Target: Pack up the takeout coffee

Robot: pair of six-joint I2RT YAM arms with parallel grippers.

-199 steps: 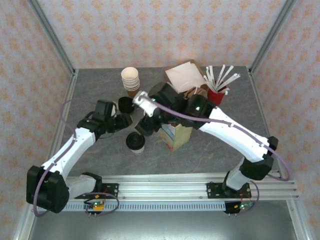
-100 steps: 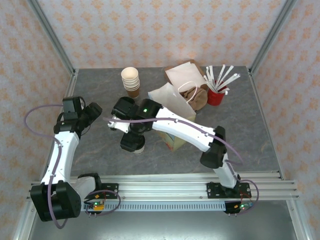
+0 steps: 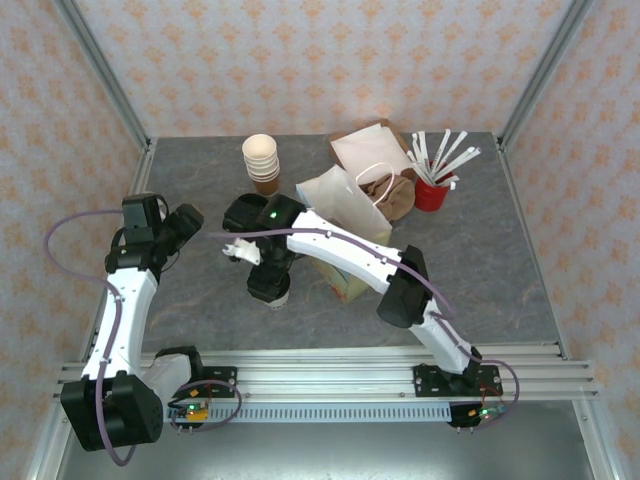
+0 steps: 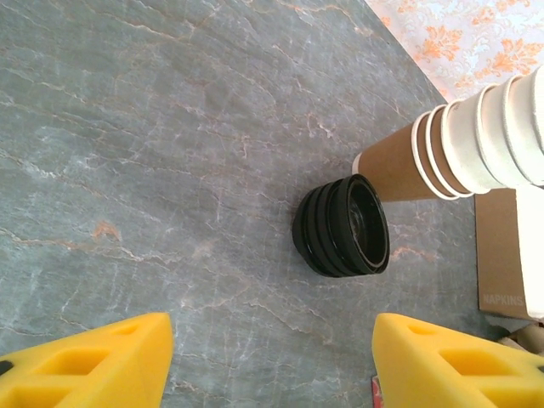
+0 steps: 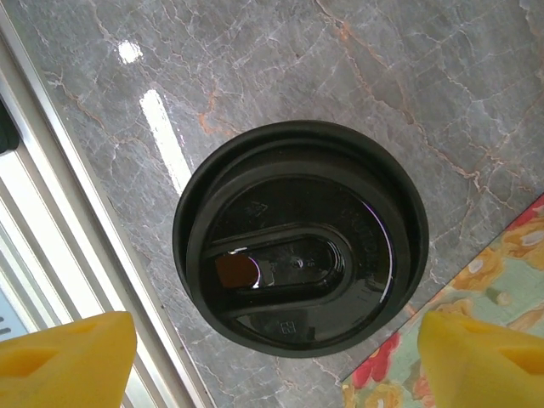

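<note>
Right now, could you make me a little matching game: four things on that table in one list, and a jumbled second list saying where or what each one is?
Things:
1. takeout coffee
2. stack of cups
3. loose black lids
4. red cup

Descriptions:
A. holds white-wrapped sticks, back right
B. cream, no lids on
C. directly under the open right gripper
D. black, no cup beneath, beside the stack of cups

Pairs: 1-C, 2-B, 3-D, 4-A
</note>
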